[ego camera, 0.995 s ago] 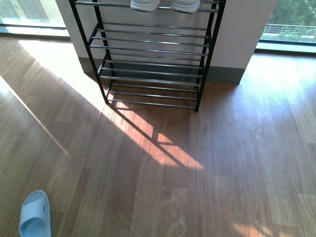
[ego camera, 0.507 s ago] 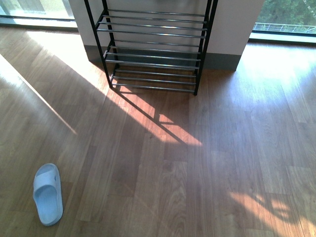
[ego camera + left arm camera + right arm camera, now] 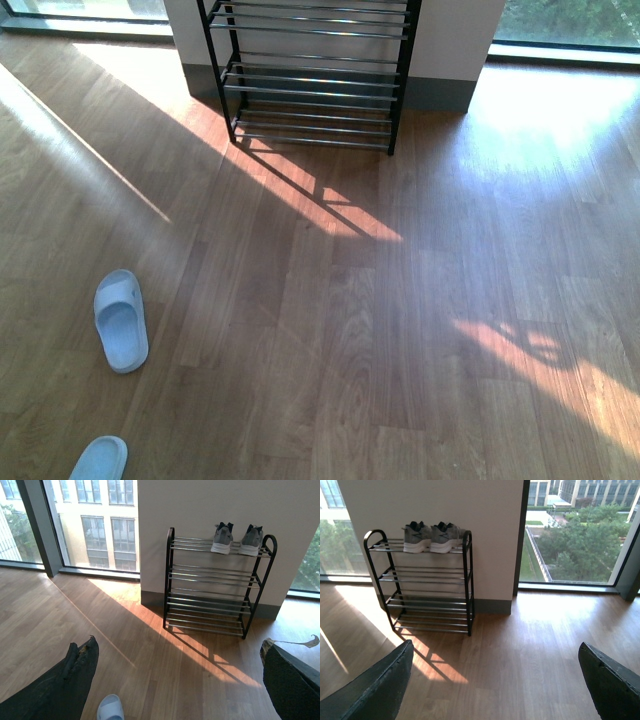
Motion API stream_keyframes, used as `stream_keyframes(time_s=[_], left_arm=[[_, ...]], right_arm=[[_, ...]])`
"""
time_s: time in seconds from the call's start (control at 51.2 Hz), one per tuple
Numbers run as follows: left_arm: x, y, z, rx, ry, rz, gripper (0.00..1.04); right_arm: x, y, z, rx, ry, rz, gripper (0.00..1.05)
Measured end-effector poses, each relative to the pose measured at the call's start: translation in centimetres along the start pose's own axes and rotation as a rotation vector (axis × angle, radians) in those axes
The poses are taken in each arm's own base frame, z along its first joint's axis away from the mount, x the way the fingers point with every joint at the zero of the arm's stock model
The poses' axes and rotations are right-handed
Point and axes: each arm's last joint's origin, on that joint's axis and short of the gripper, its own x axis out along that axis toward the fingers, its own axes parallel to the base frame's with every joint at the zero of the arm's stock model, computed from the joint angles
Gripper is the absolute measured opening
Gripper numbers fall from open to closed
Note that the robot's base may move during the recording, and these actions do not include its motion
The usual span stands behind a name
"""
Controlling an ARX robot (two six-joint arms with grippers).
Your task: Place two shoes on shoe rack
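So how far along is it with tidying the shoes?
Two grey sneakers already sit on the top shelf of the shoe rack. Nothing is in hand: the left gripper and right gripper are open and empty. Two pale blue slides lie on the floor, away from the rack.

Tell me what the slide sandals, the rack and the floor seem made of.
Slide sandals: likely moulded rubber or foam, matte pale blue, seamless one-piece. Shoe rack: apparently metal, thin black uprights, shiny silver rods. Floor: wood or wood-look planks, visible grain, satin sheen.
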Motion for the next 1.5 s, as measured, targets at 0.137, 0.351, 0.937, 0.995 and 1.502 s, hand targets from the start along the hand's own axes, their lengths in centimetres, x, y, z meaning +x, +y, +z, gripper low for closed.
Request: stream_keyframes(time_s=[0.137,0.351,0.937,0.995,1.502], left_arm=[[0.0,0.0,0.0,0.0,0.0,0.0,0.95],[0.0,0.0,0.0,0.0,0.0,-0.001,0.95],[0.0,0.0,0.0,0.0,0.0,0.0,0.95],[0.0,0.0,0.0,0.0,0.0,0.0,0.95],[0.0,0.02,0.0,0.0,0.0,0.006,0.95]], right_arm=[[0.0,0.0,0.0,0.0,0.0,0.0,0.96],[0.0,-0.01,0.01,0.0,-0.001,-0.004,0.96],[-0.01,-0.01,0.01,0.0,-0.002,-0.004,0.96],[-0.01,-0.01,0.0,0.0,-0.001,-0.003,0.96],[-0.01,0.0,0.01,0.0,-0.001,0.002,0.96]])
